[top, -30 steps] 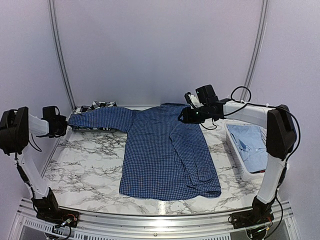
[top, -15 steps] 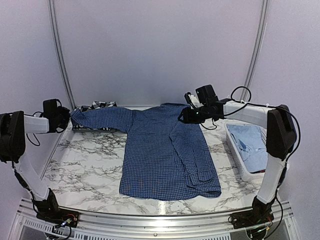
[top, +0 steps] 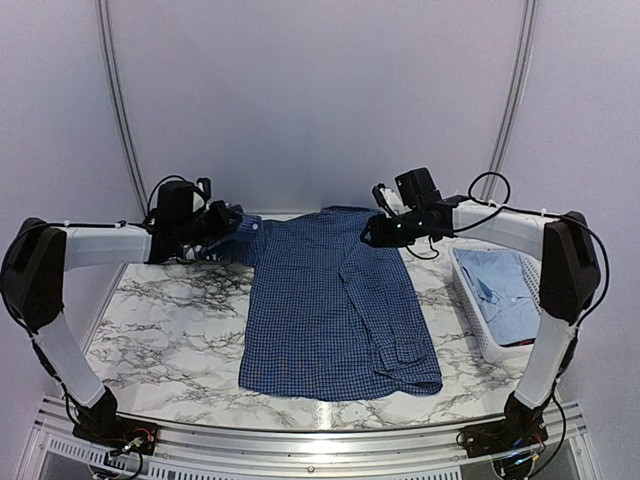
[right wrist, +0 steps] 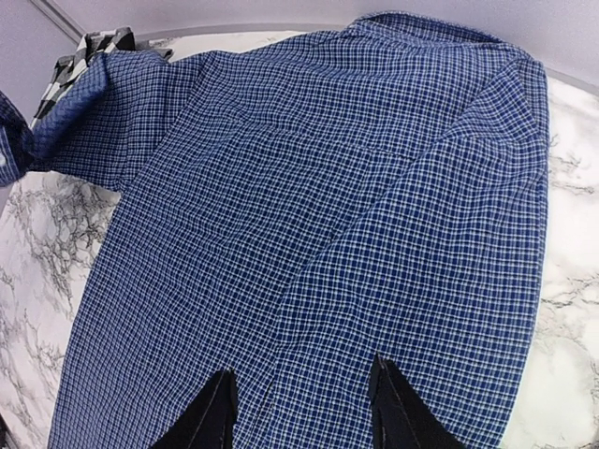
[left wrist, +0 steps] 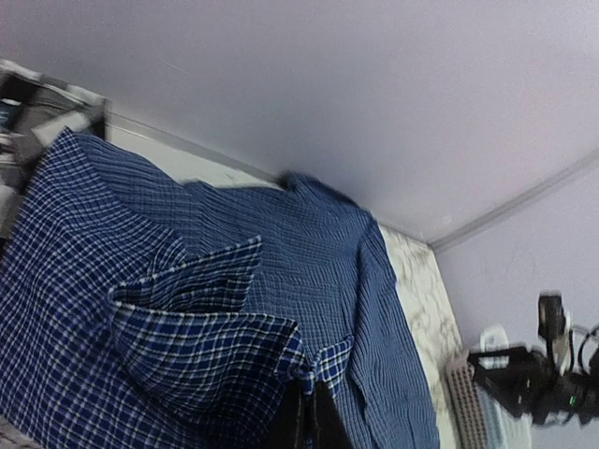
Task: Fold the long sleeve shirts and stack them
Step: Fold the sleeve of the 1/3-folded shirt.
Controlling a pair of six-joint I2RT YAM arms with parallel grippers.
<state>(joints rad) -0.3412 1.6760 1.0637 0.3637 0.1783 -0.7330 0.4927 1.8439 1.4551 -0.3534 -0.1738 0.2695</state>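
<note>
Closest to me, the hem of the dark blue checked shirt (top: pixel 335 300) lies just inside the near edge of the marble worktop (top: pixel 170 330). Its body is spread flat, collar toward the back wall. The right-hand sleeve is folded in over the lower right corner, cuff uppermost. None of that has shifted in the last second.

Bare marble shows to the left of the shirt, and a narrower strip in front of the hem. On the right, the white slatted basket (top: pixel 478 335) sits just beside the shirt, with the pale blue shirt (top: pixel 500 285) inside it.

The change is further back. The left arm (top: pixel 100 243) has swung in from the left edge of the worktop. Its left pincer (top: pixel 225 222) is clamped tight on the cuff end of the left sleeve (left wrist: pixel 187 346). That sleeve lay stretched out sideways a second ago; now it hangs bunched and doubled beside the shirt's left shoulder.

The right pincer (top: pixel 368 234) has barely moved. It hovers well above the shirt's right shoulder with its jaws partly apart, clear of the cloth and gripping nothing.

Behind the sleeve, at the far left corner, a bit of the black-and-white plaid shirt (right wrist: pixel 89 51) peeks out.
</note>
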